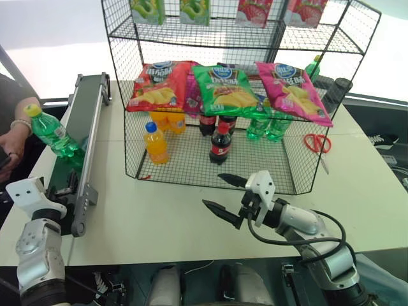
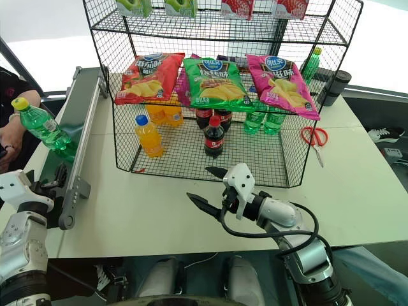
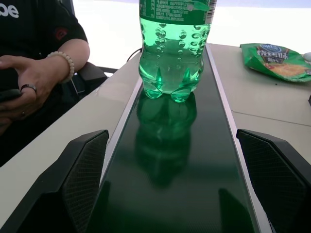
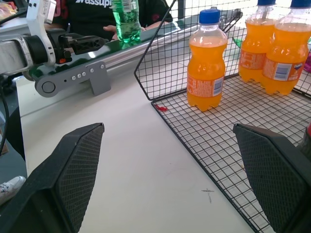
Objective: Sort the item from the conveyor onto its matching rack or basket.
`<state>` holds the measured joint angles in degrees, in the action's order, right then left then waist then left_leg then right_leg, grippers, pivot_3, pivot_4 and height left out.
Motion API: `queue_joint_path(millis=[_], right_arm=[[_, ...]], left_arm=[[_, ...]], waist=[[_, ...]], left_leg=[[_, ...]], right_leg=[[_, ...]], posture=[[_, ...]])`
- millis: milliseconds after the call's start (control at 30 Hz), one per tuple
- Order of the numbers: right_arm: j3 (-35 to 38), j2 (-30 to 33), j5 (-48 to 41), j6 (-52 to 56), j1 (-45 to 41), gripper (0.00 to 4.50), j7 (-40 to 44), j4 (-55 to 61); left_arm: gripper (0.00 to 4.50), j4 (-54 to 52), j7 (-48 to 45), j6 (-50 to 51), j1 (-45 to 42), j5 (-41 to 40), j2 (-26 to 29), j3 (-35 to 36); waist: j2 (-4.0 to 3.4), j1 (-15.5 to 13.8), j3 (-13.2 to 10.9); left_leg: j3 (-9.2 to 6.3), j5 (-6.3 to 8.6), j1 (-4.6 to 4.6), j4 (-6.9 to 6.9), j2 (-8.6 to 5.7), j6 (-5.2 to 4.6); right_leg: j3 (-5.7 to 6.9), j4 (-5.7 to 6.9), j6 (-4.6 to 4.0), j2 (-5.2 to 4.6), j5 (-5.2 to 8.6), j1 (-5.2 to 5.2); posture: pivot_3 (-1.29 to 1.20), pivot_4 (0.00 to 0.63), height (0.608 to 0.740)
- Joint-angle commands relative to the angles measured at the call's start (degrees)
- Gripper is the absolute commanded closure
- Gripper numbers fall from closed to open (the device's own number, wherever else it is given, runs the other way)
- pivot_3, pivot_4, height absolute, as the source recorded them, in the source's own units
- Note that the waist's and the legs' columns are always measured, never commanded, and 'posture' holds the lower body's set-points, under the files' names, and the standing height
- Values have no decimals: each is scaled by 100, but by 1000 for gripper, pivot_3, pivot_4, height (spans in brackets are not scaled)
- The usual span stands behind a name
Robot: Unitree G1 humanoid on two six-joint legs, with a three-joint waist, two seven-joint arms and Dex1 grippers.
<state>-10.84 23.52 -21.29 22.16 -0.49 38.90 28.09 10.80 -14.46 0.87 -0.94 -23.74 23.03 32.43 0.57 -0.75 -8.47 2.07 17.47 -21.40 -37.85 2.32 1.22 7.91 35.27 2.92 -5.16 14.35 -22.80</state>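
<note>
Left end effector (image 3: 175, 189) facing upright bottle (image 3: 173, 53)

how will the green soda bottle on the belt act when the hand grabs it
The green soda bottle looks full, so probably heavy for its size and fairly firm. Tall on a narrow lobed base on the conveyor, it may tip if pushed high. Its smooth plastic could slip; a grip at mid-body seems safest.

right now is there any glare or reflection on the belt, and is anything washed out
Left wrist view: the green bottle casts a clear mirror reflection on the glossy conveyor, and the background behind it is blown out white. Left eye view: the area behind the rack is also overexposed, while the tabletop is evenly lit.
</note>
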Motion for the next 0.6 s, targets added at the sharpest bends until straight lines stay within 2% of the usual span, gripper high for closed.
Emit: queue_joint_path(millis=[33,600], right_arm=[[-1,-29,-64,-118,-22,72,39,131],[-3,-16,-96,-64,-42,72,45,172]], left_arm=[[0,-43,41,-130,-69,11,117,134],[0,-28,73,-298,-88,10,161,207]], waist=[[0,0,0],[0,-1,-1]], left_leg=[[0,0,0,0,0,0],[0,0,-1,4,1,0]], right_leg=[[0,0,0,0,0,0],[0,-3,0,-1,0,-4]], posture=[[0,150,735],[0,150,735]])
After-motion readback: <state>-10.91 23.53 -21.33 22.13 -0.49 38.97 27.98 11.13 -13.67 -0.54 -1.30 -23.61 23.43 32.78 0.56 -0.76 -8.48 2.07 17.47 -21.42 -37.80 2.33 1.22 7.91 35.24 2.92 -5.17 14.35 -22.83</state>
